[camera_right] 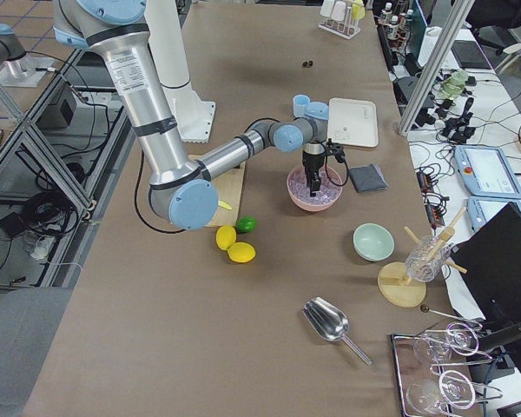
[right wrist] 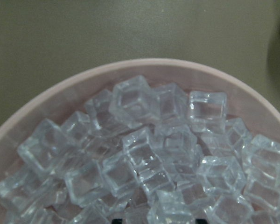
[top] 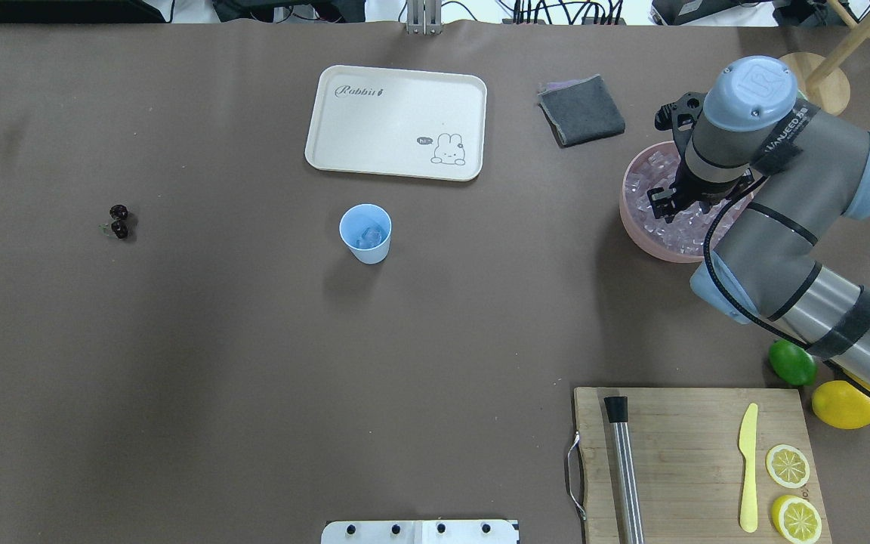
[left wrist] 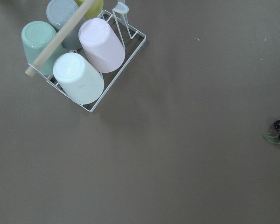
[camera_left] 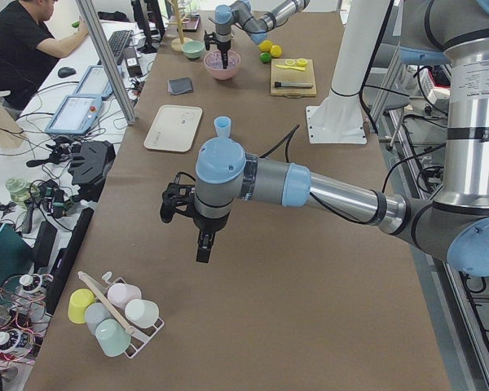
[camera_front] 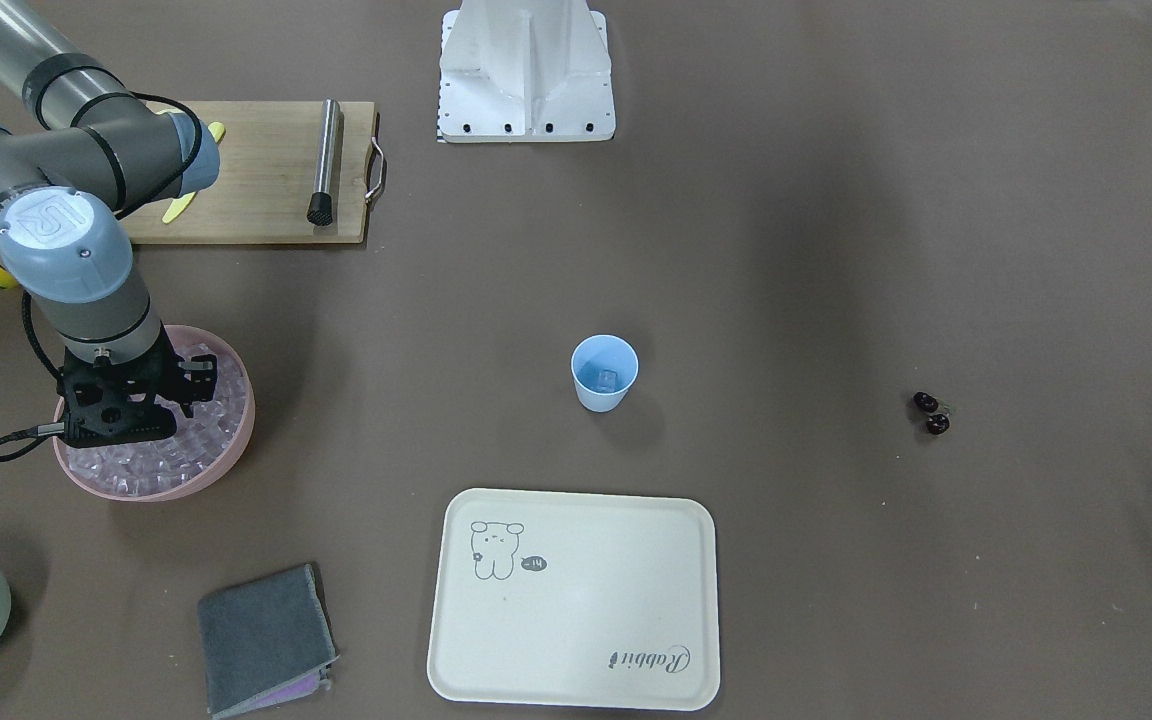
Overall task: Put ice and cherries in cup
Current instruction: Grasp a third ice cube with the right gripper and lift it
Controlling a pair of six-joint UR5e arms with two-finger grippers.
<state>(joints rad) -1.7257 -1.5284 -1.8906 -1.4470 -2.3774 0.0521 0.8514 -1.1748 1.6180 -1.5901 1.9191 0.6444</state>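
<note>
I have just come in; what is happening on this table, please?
The right gripper is low over the pink bowl of ice, apparently about to take some. The blue cup in the middle already holds at least one cube. The cherries lie apart on the robot's left side, not yet in the cup. The left gripper hangs above the table.
</note>
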